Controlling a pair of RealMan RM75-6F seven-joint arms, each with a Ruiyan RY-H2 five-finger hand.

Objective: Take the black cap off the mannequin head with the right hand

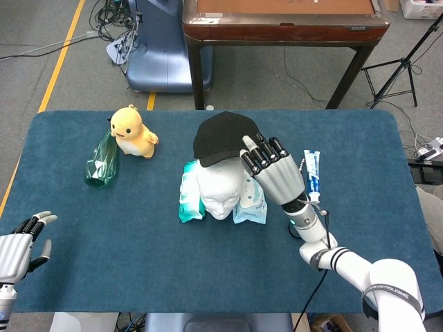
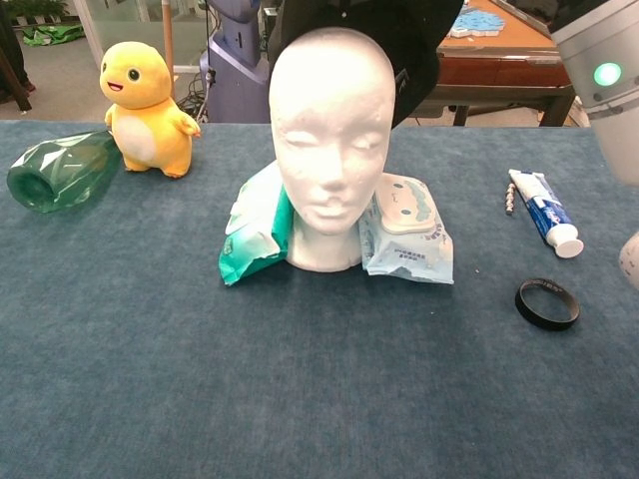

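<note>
Right hand (image 1: 271, 173) gripping black cap (image 1: 223, 137) (tilted back)

You won't find any wording you can read here. The white-and-blue toothpaste tube (image 2: 540, 214) near the table's right edge carries printing too small to make out, and the pale blue wipes packet (image 2: 407, 234) beside the white foam mannequin head (image 2: 330, 140) shows a cartoon face and tiny blurred print.
</note>
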